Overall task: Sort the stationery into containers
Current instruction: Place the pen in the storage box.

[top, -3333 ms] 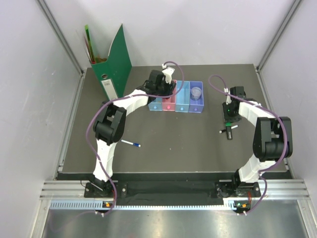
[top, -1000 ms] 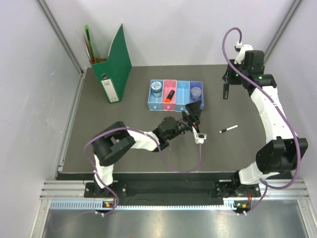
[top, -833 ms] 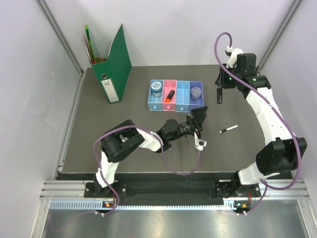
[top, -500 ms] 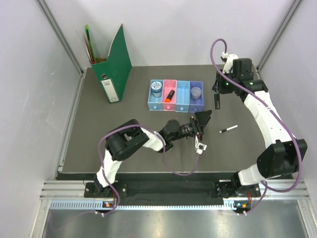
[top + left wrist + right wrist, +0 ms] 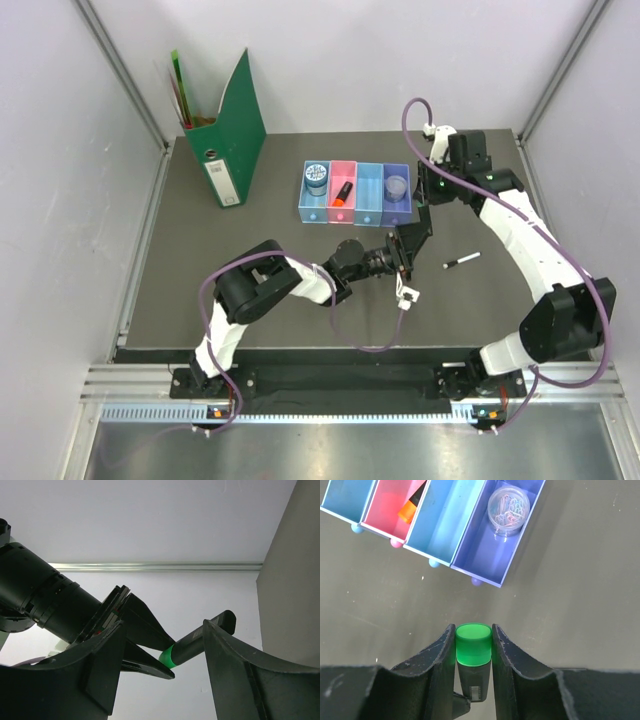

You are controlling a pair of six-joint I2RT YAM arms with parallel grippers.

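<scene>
The right gripper (image 5: 473, 629) is clamped on the cap of the black green-capped marker (image 5: 473, 650), over the table (image 5: 580, 605) just short of the purple tray (image 5: 487, 560). The left gripper (image 5: 162, 630) gapes empty just below (jaws about the marker's free end, ready to take it over). Best to close the left gripper on the marker's barrel, then open the right to hand it over; it is a slim black barrel under a bright green cap.

Dark grey table (image 5: 170, 240), four-tray row (image 5: 369, 195) (blue to purple), green file holder (image 5: 228, 140), loose pen (image 5: 461, 260)

Light even, diffuse, from above; shadows faint. Left fingers (image 5: 240, 680) show as dark silhouettes against a bright wall (image 5: 150, 520). Right fingers (image 5: 435, 675) soft near the lens; marker (image 5: 473, 650) between the jaws and purple tray (image 5: 487, 555) beyond them crisp.
</scene>
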